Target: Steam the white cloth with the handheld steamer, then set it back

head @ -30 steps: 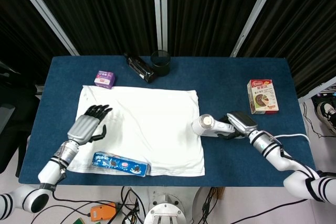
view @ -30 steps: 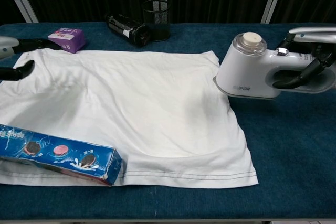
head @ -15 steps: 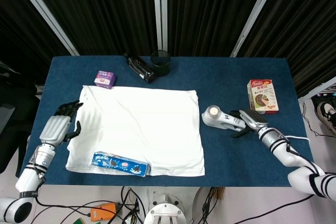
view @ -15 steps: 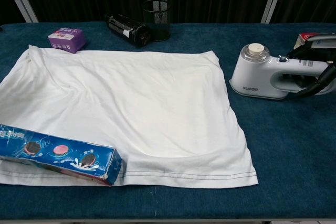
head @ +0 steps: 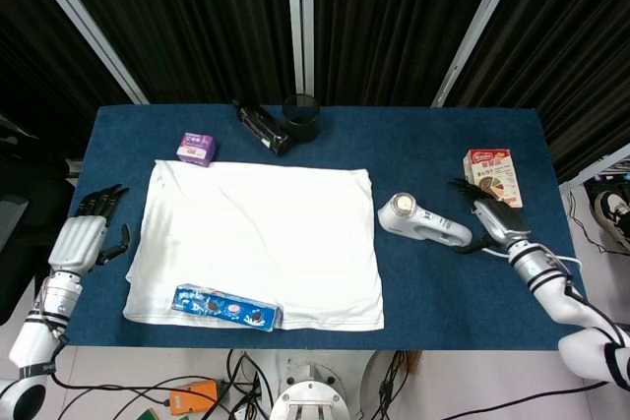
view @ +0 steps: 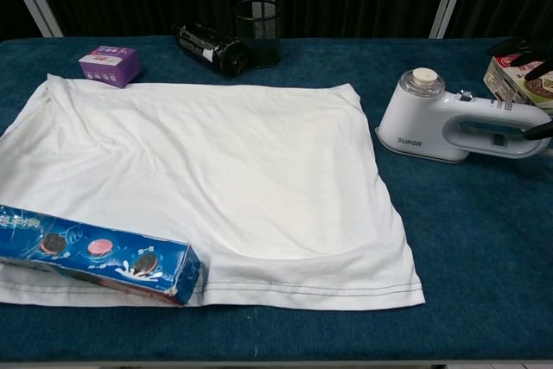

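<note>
The white handheld steamer point(head: 423, 220) lies on the blue table point(head: 413, 145) right of centre in the head view, just beside the right edge of the white cloth point(head: 261, 238) spread flat mid-frame. The right hand point(head: 489, 211) sits just right of the steamer's handle end, fingers spread, holding nothing. At the far left edge, the left hand point(head: 84, 238) is in the air off the cloth, fingers apart and empty. A blue cookie box point(head: 225, 307) lies on the cloth's lower edge.
</note>
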`<state>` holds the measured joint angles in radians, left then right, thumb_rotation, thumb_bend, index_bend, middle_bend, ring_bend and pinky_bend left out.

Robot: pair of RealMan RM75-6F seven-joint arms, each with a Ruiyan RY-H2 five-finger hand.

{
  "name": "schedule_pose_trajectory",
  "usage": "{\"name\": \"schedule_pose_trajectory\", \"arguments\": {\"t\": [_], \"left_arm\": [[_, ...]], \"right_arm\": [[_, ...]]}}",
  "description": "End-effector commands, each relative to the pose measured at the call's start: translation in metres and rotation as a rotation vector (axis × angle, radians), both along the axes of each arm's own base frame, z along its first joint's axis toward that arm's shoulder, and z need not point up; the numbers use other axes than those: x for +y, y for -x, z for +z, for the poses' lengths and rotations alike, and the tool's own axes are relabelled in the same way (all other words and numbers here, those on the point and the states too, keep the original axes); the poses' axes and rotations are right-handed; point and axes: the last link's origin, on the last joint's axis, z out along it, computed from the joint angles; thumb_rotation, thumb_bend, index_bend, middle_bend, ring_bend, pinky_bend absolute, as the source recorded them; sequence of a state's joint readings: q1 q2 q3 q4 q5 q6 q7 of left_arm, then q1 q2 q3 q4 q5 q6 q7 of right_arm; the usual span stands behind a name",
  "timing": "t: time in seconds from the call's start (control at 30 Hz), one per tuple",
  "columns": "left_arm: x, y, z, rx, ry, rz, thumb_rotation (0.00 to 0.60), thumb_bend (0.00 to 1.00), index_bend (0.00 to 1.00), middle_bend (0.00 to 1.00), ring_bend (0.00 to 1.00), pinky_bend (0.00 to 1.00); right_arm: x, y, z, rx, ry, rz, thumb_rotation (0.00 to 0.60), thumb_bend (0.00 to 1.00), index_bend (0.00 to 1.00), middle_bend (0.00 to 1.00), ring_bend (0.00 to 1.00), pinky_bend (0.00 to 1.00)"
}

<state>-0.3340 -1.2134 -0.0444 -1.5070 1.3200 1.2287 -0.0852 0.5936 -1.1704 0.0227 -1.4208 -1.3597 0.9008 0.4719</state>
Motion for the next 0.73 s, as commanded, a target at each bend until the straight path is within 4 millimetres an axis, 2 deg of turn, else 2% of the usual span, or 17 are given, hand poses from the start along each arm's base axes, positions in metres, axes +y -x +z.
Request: {"name": "schedule_pose_trajectory", "arguments": {"t": [0.03, 0.1, 0.2, 0.27, 0.4, 0.5, 0.6, 0.73], "left_arm": [[-0.005, 0.009, 0.016, 0.036, -0.069, -0.002, 0.262, 0.53, 0.01, 0.03, 0.0, 0.0], [-0.011, 0.018, 0.027, 0.078, -0.122, 0.007, 0.328, 0.5, 0.01, 0.03, 0.0, 0.0], [-0.025, 0.031, 0.041, 0.113, -0.177, 0.039, 0.38, 0.43, 0.01, 0.03, 0.0, 0.0], [-0.037, 0.038, 0.049, 0.142, -0.204, 0.055, 0.397, 0.34, 0.01, 0.03, 0.0, 0.0], [-0.07, 0.05, 0.058, 0.197, -0.244, 0.094, 0.406, 0.16, 0.01, 0.03, 0.0, 0.0], [-0.093, 0.055, 0.059, 0.2, -0.252, 0.122, 0.444, 0.14, 0.01, 0.03, 0.0, 0.0], [-0.113, 0.055, 0.056, 0.182, -0.253, 0.14, 0.515, 0.14, 0.01, 0.03, 0.0, 0.0], [-0.127, 0.053, 0.052, 0.158, -0.253, 0.136, 0.535, 0.14, 0.01, 0.03, 0.0, 0.0]], "right_arm": [[0.018, 0.005, 0.037, 0.047, 0.187, 0.031, 0.6, 0.01, 0.0, 0.05, 0.04, 0.15], [0.031, 0.008, 0.052, 0.099, 0.303, 0.042, 0.6, 0.01, 0.0, 0.05, 0.04, 0.15], [0.052, 0.014, 0.068, 0.155, 0.428, 0.045, 0.6, 0.01, 0.0, 0.05, 0.03, 0.15], [0.066, 0.018, 0.075, 0.171, 0.479, 0.044, 0.6, 0.01, 0.0, 0.04, 0.02, 0.14], [0.099, 0.028, 0.081, 0.176, 0.532, 0.029, 0.6, 0.01, 0.0, 0.0, 0.0, 0.06], [0.119, 0.034, 0.082, 0.171, 0.53, 0.014, 0.6, 0.01, 0.0, 0.0, 0.0, 0.03], [0.133, 0.037, 0.079, 0.164, 0.529, 0.013, 0.6, 0.01, 0.0, 0.0, 0.0, 0.01], [0.141, 0.038, 0.074, 0.145, 0.478, 0.01, 0.6, 0.01, 0.0, 0.0, 0.0, 0.0]]}}
